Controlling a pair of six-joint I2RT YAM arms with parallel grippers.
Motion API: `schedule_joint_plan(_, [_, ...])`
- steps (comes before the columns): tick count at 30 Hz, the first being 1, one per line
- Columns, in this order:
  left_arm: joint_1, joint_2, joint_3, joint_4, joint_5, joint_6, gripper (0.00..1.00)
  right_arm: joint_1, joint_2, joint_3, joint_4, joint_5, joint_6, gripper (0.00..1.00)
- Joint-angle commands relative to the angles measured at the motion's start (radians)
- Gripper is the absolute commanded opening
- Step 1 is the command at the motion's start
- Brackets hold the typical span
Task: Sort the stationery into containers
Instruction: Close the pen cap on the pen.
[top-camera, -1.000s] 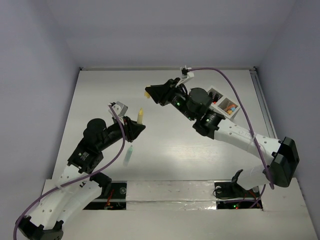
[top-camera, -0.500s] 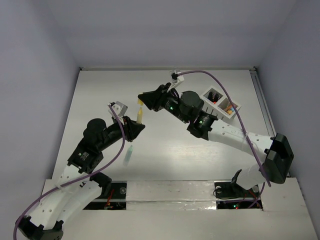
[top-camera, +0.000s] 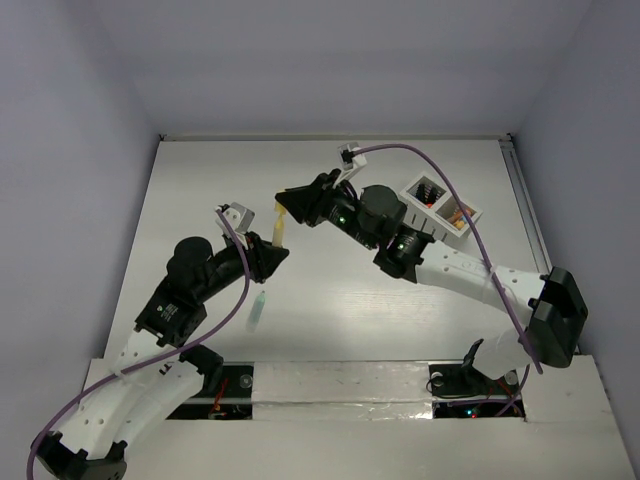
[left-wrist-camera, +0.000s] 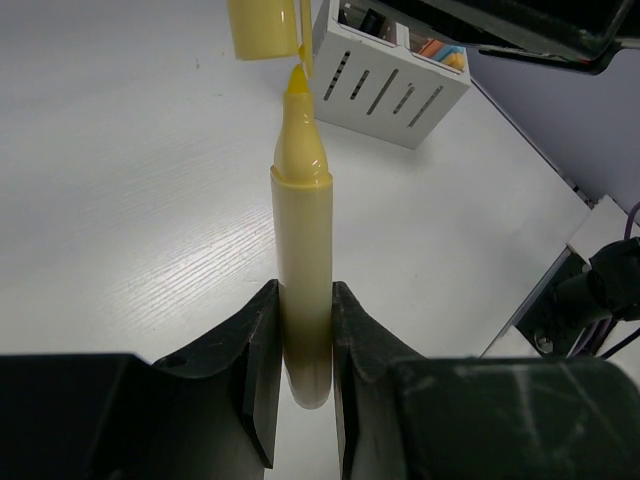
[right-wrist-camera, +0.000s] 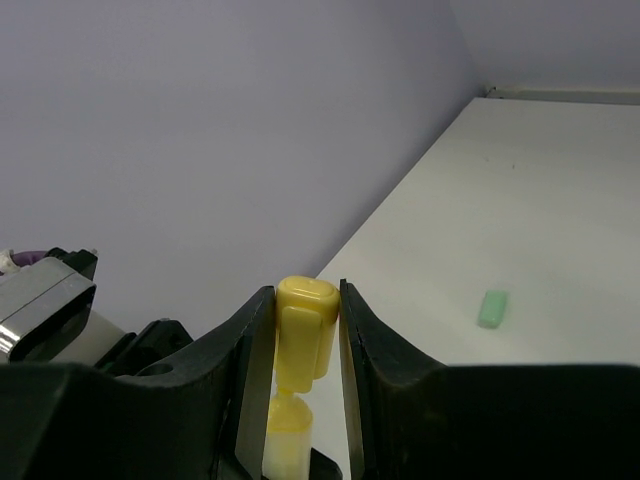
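White tabletop (right-wrist-camera: 520, 200): mint cap (right-wrist-camera: 493, 308) from right wrist, slotted box (left-wrist-camera: 385, 95) from left.

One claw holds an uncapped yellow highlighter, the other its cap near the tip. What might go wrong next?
The yellow cap in the right claw sits off-centre from the tip, so its rim may catch and smear ink. The left claw grips the yellow highlighter only near its base, so a push could tilt it.

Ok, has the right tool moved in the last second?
Yes. The right tool swung left, off the white box it was covering, bringing its yellow cap to the tip of the yellow marker.
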Motion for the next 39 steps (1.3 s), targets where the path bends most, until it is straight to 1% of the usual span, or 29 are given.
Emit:
schedule_joint_plan(1, [0.002,-0.007,0.004,0.029,-0.008,0.009,0.00,0.013,-0.040,-0.009,0.055,0.017,-0.018,0.15])
schedule_joint_plan(15, [0.002,-0.010,0.009,0.024,-0.031,0.008,0.00,0.042,-0.041,-0.038,0.063,-0.005,-0.006,0.15])
schedule_joint_plan(26, [0.002,-0.027,0.010,0.026,-0.052,0.008,0.00,0.060,-0.038,-0.098,0.069,-0.005,0.010,0.14])
schedule_joint_plan(32, [0.002,-0.032,0.013,0.034,-0.054,0.002,0.00,0.080,-0.024,-0.144,0.124,-0.042,0.017,0.13])
schedule_joint_plan(39, [0.002,-0.036,0.010,0.057,-0.012,-0.011,0.00,0.100,-0.049,-0.214,0.190,-0.071,0.014,0.12])
